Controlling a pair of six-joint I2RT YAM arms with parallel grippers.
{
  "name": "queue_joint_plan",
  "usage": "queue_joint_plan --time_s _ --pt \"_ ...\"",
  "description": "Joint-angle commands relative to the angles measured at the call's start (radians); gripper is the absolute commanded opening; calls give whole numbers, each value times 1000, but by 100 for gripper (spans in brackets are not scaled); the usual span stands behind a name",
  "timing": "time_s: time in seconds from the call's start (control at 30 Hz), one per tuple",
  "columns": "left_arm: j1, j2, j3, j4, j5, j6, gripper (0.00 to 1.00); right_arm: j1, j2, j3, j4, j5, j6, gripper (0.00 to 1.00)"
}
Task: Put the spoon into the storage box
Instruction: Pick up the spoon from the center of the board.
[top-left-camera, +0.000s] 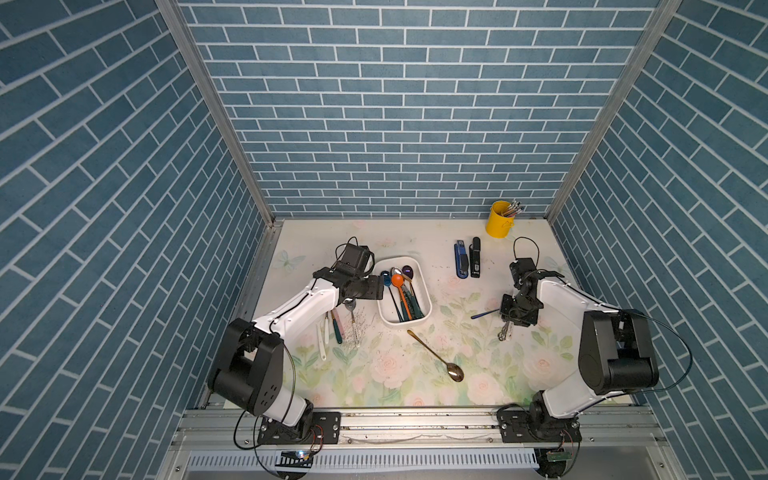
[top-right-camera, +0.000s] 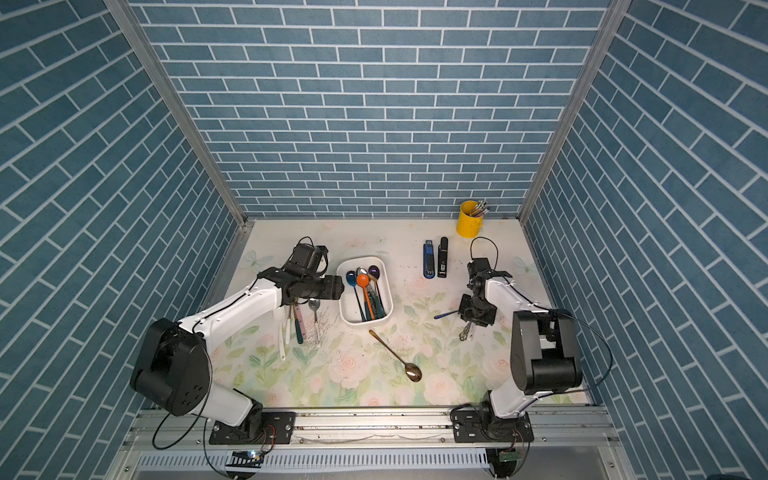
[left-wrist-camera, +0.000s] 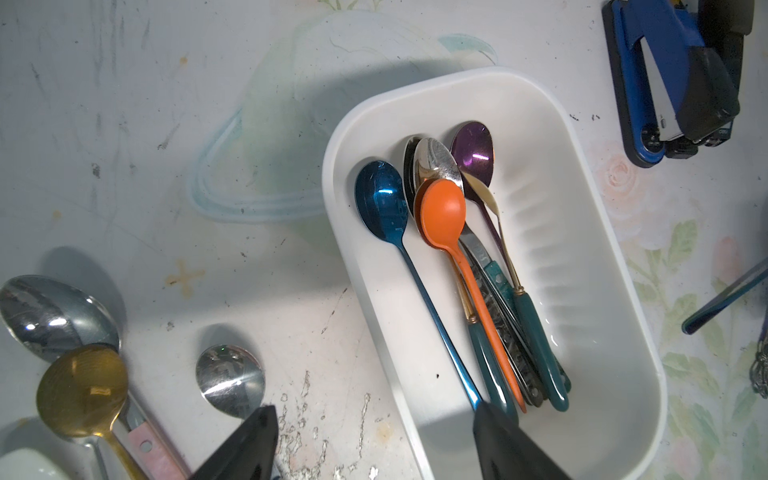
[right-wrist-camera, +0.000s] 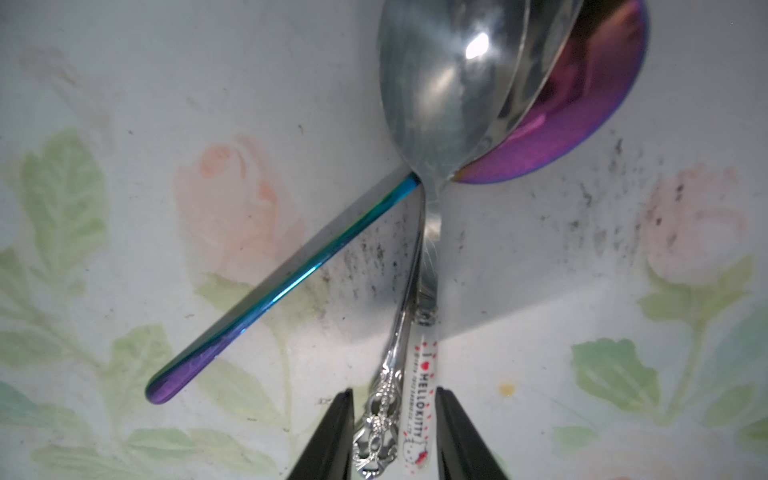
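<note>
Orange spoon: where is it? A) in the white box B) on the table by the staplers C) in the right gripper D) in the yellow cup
A: the orange spoon lies in the box, on top of other spoons.

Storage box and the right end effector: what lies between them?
Only a blue-purple spoon handle, jutting toward the storage box from under the right end effector; seen in both top views.
</note>
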Motion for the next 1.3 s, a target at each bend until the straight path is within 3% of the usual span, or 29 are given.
queue_joint_plan --time_s 0.0,0.33,0.83,1.27 --pt "-6 8 -1 -16 -12 -6 80 -26 -30 -20 20 3 -25 36" --pt "-14 17 1 -24 -17 -15 80 -58 -23 -80 81 -16 -45 33" --pt "-25 25 21 -45 -33 -19 80 -63 -19 -133 140 -60 -51 14" --pt "-21 9 48 -46 -38 -36 80 -62 -92 52 -15 42 -73 8"
